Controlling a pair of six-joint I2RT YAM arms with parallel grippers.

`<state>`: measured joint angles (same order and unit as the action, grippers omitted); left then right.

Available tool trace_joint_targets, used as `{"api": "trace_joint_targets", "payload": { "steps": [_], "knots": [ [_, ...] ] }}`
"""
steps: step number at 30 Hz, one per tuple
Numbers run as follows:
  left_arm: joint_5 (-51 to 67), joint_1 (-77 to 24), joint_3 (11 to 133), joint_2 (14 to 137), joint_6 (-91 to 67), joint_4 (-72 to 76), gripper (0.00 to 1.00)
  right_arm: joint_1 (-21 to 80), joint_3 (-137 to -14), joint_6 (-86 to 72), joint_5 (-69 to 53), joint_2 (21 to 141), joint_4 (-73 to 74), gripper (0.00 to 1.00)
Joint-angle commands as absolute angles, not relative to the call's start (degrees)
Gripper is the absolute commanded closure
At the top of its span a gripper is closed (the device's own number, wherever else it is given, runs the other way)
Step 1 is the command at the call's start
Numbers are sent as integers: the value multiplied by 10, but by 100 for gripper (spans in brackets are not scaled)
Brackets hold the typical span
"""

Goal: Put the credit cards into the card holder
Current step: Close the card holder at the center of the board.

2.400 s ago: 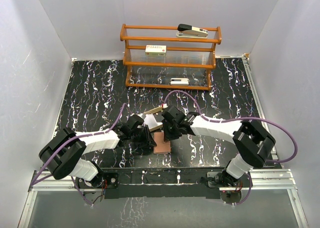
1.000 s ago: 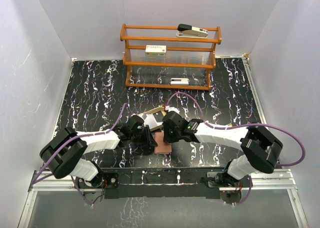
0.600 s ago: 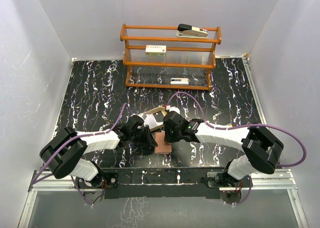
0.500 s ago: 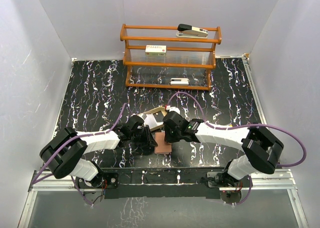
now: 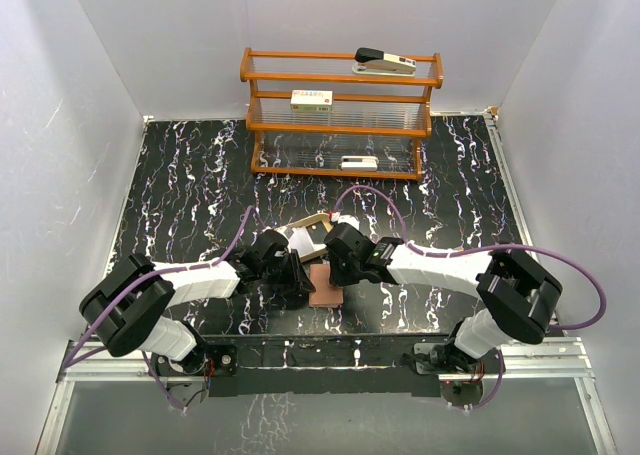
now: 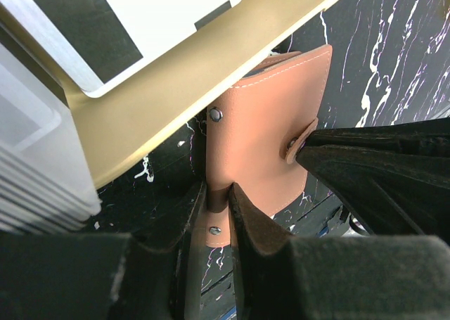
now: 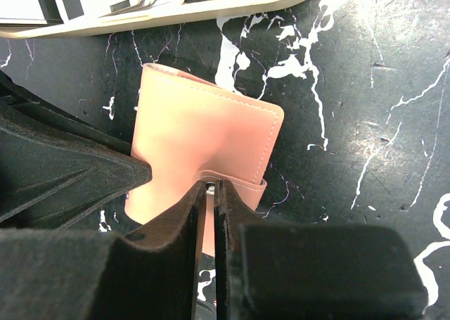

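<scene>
Left gripper [image 6: 218,195] first: its two dark fingers are pinched together on the edge of the card holder [image 6: 264,133], right beside a small metal rivet, at the bottom centre of its wrist view. Right gripper [image 7: 209,188] now: jaws almost touching, clamped on the small closing strap of the card holder [image 7: 204,141] that lies over its outer face.

From overhead you'd never know it. The two wrists meet low in the middle of the frame and cover both grips, leaving just a reddish-brown patch of the card holder [image 5: 324,285] on the black, white-veined marble-look table [image 5: 180,185].

Up close it's smooth tan leather, rectangular with rounded corners, pale stitching along the border, folded over. The left wrist view catches the right gripper's black fingertip touching the leather by a small round stud at centre right. The right wrist view shows the left gripper as a dark wedge coming in from the left edge.

Just beside the card holder lies a tan tray [image 6: 232,46], matte, with a low rim. In it are the credit cards [image 6: 151,14]: flat and thin, a white one with a dark stripe on top, in the upper left.

Only the overhead view shows the wooden rack [image 5: 338,128] at the back, with a stapler [image 5: 385,62] on its top shelf.
</scene>
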<state>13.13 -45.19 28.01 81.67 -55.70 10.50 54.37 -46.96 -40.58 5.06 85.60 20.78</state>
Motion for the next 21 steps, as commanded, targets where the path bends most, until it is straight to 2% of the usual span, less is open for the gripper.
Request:
{"api": "trace_joint_targets", "payload": {
  "steps": [1, 21],
  "knots": [
    [103, -459, 261, 828, -541, 47, 85, 546, -473, -403, 63, 868, 183, 92],
    [105, -459, 253, 829, -541, 55, 84, 562, -459, -398, 71, 932, 213, 95]
  ]
}}
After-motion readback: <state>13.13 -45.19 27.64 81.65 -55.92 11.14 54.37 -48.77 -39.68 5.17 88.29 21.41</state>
